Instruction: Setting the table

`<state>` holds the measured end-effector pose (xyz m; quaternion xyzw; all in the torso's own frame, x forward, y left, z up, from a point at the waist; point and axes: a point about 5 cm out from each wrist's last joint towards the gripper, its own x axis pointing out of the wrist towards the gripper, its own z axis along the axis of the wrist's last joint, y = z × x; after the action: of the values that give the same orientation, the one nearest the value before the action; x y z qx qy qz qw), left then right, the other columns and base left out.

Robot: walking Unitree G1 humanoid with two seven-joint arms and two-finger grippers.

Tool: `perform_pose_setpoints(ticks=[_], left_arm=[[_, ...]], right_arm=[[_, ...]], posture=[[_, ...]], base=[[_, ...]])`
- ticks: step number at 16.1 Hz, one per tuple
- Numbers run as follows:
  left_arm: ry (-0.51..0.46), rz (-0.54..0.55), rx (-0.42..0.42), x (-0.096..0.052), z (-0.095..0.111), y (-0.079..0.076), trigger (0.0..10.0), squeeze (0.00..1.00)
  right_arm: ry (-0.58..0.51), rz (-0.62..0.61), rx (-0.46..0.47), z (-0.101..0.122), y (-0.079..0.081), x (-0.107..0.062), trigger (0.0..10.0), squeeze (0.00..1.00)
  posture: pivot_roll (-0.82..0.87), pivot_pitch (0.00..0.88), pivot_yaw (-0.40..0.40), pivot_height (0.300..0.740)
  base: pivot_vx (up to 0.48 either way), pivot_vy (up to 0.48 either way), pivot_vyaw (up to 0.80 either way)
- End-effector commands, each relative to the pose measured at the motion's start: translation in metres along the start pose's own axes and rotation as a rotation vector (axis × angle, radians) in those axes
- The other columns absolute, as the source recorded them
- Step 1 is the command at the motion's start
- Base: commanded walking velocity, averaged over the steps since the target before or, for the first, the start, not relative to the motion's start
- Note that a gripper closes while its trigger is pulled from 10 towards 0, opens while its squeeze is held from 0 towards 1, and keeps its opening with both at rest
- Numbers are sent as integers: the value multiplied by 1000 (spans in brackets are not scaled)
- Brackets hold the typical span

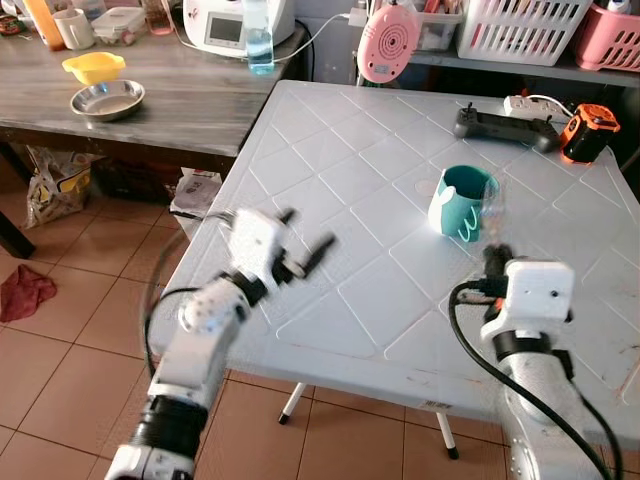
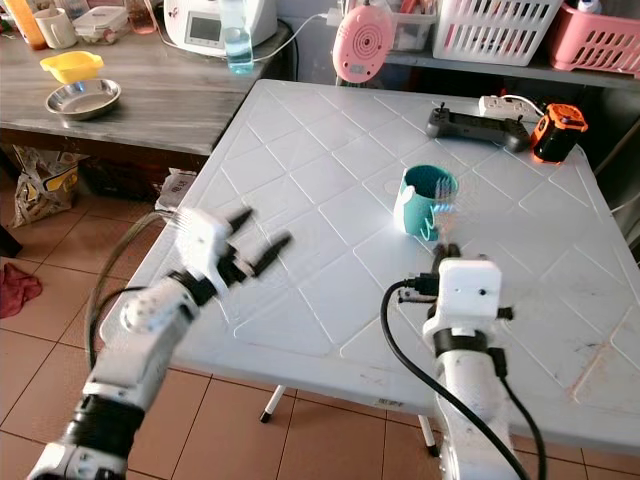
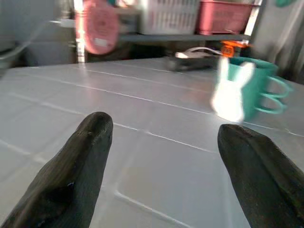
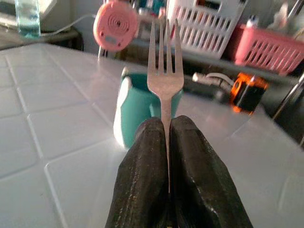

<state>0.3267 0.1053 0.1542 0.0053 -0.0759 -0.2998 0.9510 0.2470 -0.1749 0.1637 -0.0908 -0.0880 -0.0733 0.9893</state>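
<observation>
- Steel fork (image 4: pixel 165 71) stands tines-up, pinched between the right gripper (image 4: pixel 168 142) fingers, just at 6 o'clock of the teal mug (image 1: pixel 461 203) on the white table (image 1: pixel 350 180).
- Left gripper (image 1: pixel 303 243) hovers at the mug's 8 o'clock, fingers spread wide, holding nothing.

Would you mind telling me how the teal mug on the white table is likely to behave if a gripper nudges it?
The teal mug with the white rabbit looks squat and stands upright on the white plastic table, so it would probably slide rather than tip. Pushed at its rim, it might rock. It looks ceramic, so likely heavy for its size and breakable.
</observation>
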Motion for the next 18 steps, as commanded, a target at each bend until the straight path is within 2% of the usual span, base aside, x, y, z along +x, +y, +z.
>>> perform_pose_setpoints(ticks=[1,4,8,12,18], left_arm=[[7,24,33,1,-1,3,10000,0],[22,96,13,4,-7,8,10000,0],[37,153,-6,0,-13,9,10000,0],[50,222,6,0,-13,19,10000,0],[49,209,6,-2,-13,23,10000,0]], right_arm=[[-58,-4,-10,13,0,0,1922,0],[-106,-21,-47,25,0,3,10000,0],[-120,-73,-68,28,-6,0,10000,0],[-138,-102,-91,32,-11,3,10000,0],[-121,-118,-82,29,-12,1,10000,0]], posture=[[29,76,-12,740],[21,68,-8,740],[30,52,-6,740],[37,41,-7,740],[38,60,-6,740]], base=[[0,0,0],[0,0,0],[0,0,0],[0,0,0],[0,0,0]])
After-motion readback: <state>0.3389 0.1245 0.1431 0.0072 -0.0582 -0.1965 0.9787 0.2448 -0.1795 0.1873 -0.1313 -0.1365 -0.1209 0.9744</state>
